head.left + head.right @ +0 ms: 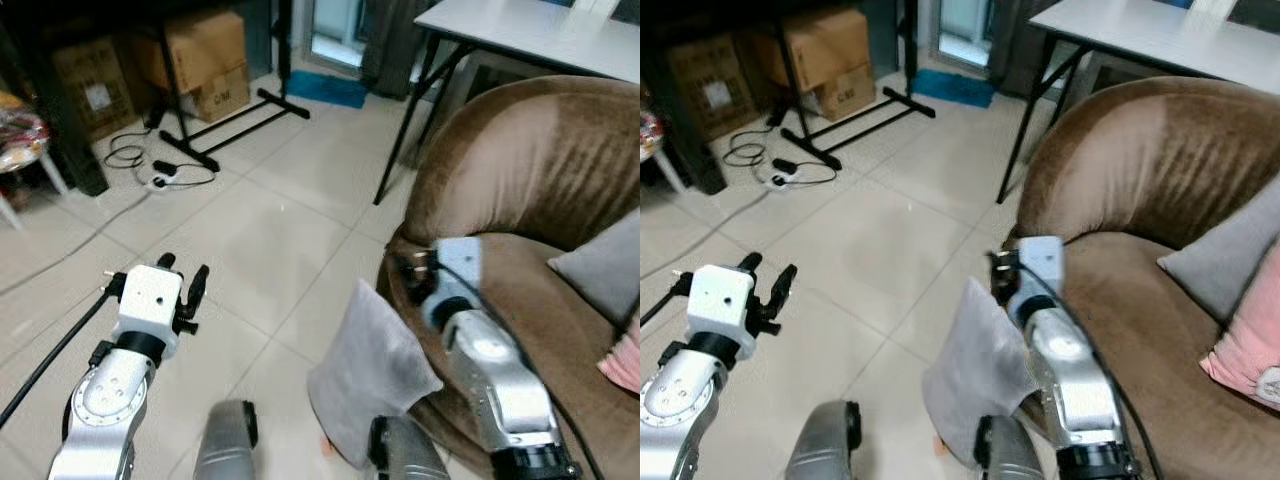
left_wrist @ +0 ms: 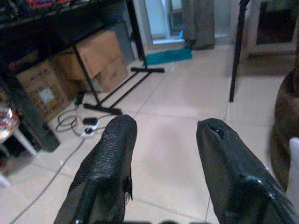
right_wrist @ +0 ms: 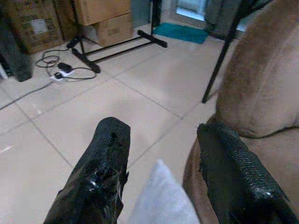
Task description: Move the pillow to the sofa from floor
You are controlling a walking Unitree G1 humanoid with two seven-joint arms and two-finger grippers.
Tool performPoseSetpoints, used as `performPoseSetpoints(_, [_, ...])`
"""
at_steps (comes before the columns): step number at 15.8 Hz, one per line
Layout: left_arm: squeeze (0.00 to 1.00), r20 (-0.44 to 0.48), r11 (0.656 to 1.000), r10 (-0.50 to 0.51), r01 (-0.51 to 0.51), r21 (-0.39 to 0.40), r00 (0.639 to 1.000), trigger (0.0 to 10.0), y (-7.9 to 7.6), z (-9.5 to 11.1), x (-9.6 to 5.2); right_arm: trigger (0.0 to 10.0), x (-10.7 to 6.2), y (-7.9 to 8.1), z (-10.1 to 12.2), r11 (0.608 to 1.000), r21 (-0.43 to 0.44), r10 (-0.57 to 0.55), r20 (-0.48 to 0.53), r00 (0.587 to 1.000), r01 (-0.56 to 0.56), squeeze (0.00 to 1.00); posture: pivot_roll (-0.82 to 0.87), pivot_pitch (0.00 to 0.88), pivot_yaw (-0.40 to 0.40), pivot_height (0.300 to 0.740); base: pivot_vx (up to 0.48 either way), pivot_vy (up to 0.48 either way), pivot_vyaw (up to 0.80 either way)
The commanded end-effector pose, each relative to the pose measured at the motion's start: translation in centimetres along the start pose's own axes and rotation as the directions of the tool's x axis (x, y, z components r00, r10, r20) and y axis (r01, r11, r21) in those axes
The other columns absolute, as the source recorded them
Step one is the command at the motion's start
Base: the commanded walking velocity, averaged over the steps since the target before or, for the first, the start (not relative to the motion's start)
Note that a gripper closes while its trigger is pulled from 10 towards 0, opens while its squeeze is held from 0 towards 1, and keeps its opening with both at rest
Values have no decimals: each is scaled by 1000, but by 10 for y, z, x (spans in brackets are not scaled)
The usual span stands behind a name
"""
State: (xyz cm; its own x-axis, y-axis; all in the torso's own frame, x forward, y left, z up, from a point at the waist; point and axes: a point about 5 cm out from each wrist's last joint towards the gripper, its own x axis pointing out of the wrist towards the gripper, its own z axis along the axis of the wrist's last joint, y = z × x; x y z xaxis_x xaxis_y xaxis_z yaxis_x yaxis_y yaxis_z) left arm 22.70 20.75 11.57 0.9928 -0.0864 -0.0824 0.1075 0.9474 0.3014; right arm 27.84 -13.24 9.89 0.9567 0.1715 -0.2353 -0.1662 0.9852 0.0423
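Note:
A grey pillow [image 1: 365, 375] stands on its edge on the tiled floor, leaning against the front of the brown sofa [image 1: 530, 170]. My right gripper [image 3: 161, 133] is open just above the pillow's top corner [image 3: 161, 200], at the sofa's front edge, with nothing between its fingers. My left gripper [image 1: 185, 268] is open over bare floor, well to the left of the pillow, and holds nothing.
A grey cushion [image 1: 605, 265] and a pink one [image 1: 625, 360] lie on the sofa seat. A white table [image 1: 530, 30] with black legs stands behind the sofa. Cardboard boxes [image 1: 200, 55], a black stand [image 1: 230, 120] and cables [image 1: 160, 175] sit at the far left.

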Motion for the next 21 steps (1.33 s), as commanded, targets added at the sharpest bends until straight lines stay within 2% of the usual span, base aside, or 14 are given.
performPoseSetpoints(1, [0, -4, 1000, -8, 8, 11, 1000, 10000, -2, -2, -1, 10000, 0, -8, 0, 1000, -2, -19, 3, 1000, 19, 0, 49, 0, -60, 577, 0, 0, 0])
performPoseSetpoints(6, [0, -12, 1000, -22, 22, 14, 1000, 10000, -3, -5, -1, 10000, 4, -11, -3, 1000, -18, -5, -11, 1000, 5, 0, 49, 0, -61, 532, 0, 0, 0])
performPoseSetpoints(11, [0, -11, 998, -54, 55, 32, 998, 10000, 1, -3, 3, 10000, 26, -9, -9, 999, -24, 35, -50, 998, -36, 0, 52, 0, -44, 487, 0, 0, 0])
performPoseSetpoints(13, [0, -5, 996, -76, 76, 42, 997, 10000, 1, 0, 6, 10000, 37, -9, -15, 998, -12, 54, -74, 996, -55, 0, 51, 0, -35, 487, 0, 0, 0])
performPoseSetpoints(14, [0, -4, 995, -85, 85, 44, 996, 10000, 1, 1, 7, 10000, 41, -9, -17, 998, -7, 54, -83, 995, -55, 545, 51, 0, -32, 487, 0, 0, 0])
performPoseSetpoints(15, [0, 0, 993, -109, 109, 48, 994, 10000, -1, 2, 9, 10000, 47, -11, -19, 998, 23, 54, -89, 995, -52, 1000, 53, 0, -30, 487, 0, 0, 0])
performPoseSetpoints(18, [0, 0, 979, -196, 196, 50, 981, 10000, -6, 6, 10, 10000, 63, -22, -26, 1000, -13, -10, -154, 988, 8, 1000, 58, 0, -30, 487, 0, 0, 0])
performPoseSetpoints(21, [0, 4, 937, -348, 348, 23, 937, 10000, -14, 13, 2, 10000, 65, -39, -37, 993, -64, -113, -246, 963, 100, 1000, 60, 57, -25, 487, 0, 0, 0])
